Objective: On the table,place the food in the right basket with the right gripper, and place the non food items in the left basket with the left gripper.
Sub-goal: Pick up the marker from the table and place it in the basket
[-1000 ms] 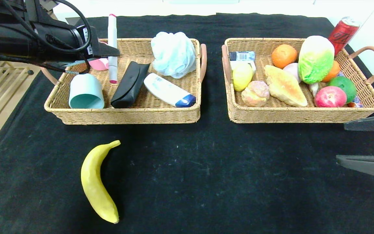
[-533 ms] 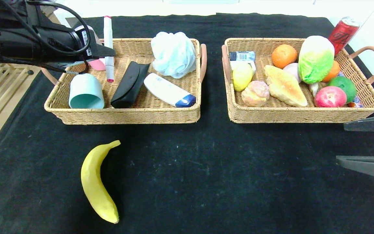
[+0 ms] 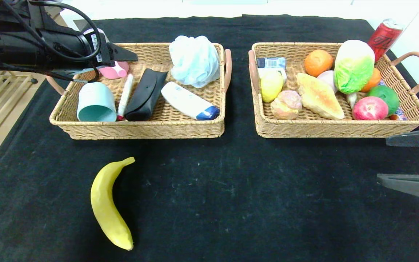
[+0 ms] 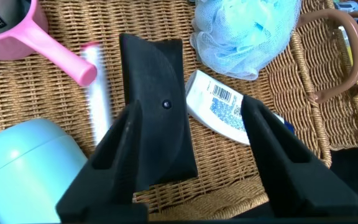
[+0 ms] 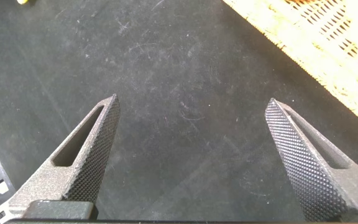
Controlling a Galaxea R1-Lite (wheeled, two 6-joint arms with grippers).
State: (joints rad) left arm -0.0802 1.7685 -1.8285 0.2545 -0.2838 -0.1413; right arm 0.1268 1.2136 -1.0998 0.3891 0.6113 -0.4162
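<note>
The banana (image 3: 109, 203) lies alone on the table (image 3: 267, 196), in front of the left basket (image 3: 140, 129). The right gripper (image 5: 197, 155) waits spread wide and must fetch it next. Inside that basket lies the pen (image 3: 124, 97). The left gripper (image 4: 191, 155) hangs above, spread, empty.

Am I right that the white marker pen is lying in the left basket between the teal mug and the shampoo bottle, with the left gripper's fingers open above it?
Not quite: the white marker pen lies in the left basket between the teal mug and the black case, as the head view shows. The left gripper is indeed open above.
</note>
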